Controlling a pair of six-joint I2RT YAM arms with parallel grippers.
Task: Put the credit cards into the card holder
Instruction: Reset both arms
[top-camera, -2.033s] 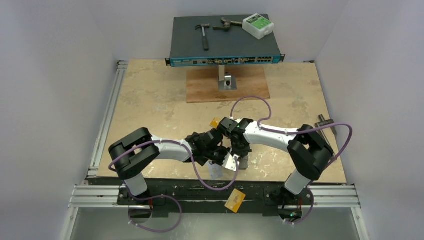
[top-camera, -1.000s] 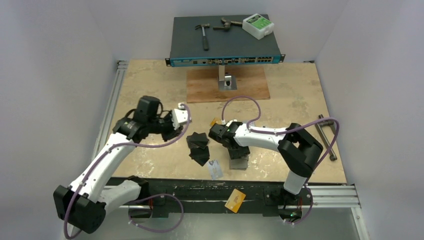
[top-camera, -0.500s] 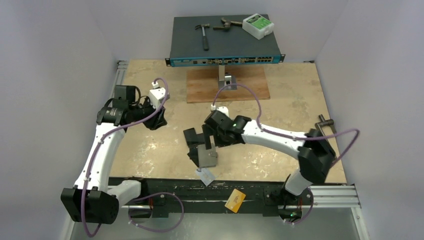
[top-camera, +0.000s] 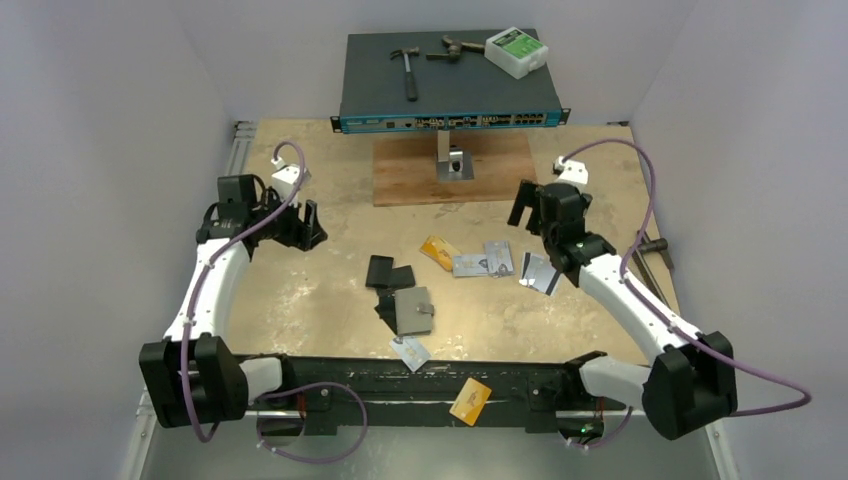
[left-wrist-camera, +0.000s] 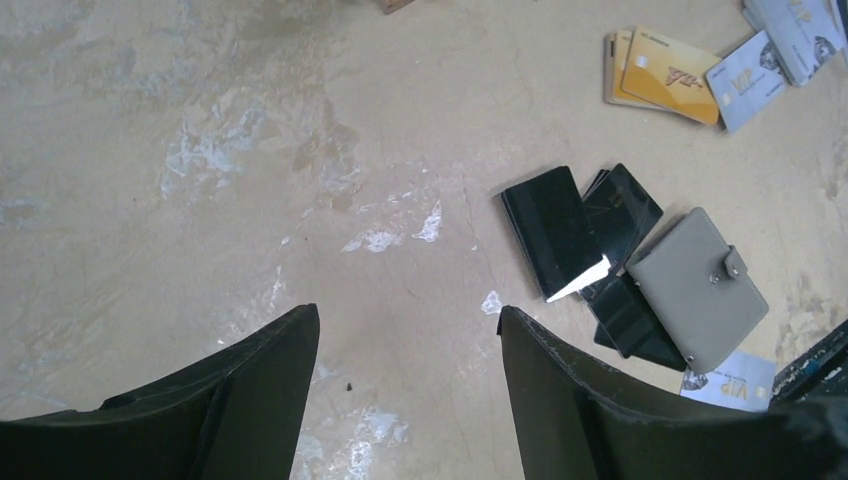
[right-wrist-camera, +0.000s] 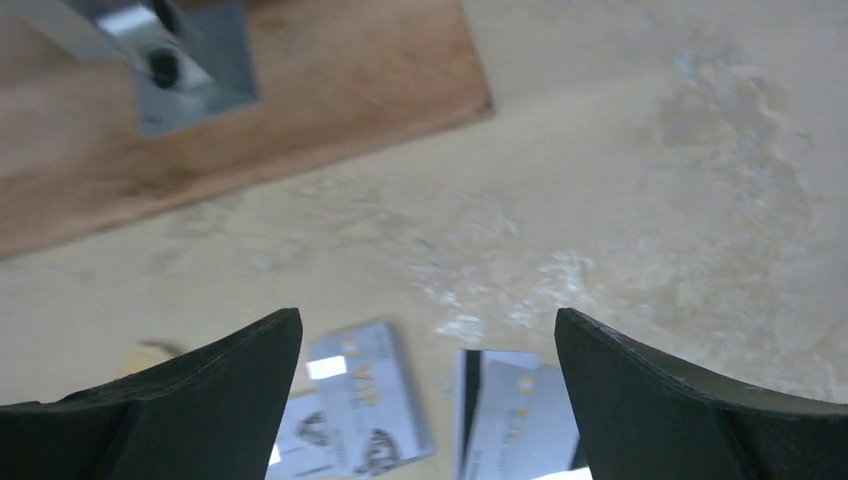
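The grey card holder lies shut, snap button up, near the table's front middle, also in the left wrist view. Credit cards lie loose behind it: an orange one, silver ones and a dark-striped pair. Another silver card sits at the front edge, and an orange card rests on the rail. My left gripper hovers open and empty at the left. My right gripper is open and empty above the silver cards.
Several black cards lie loosely piled beside the card holder. A wooden board with a metal bracket stands at the back. Behind it is a network switch carrying a hammer and tools. A metal tool lies at the right edge.
Both arms have drawn back from the middle, the left towards the back left and the right towards the back right. The card holder stays on the table, and more cards show.
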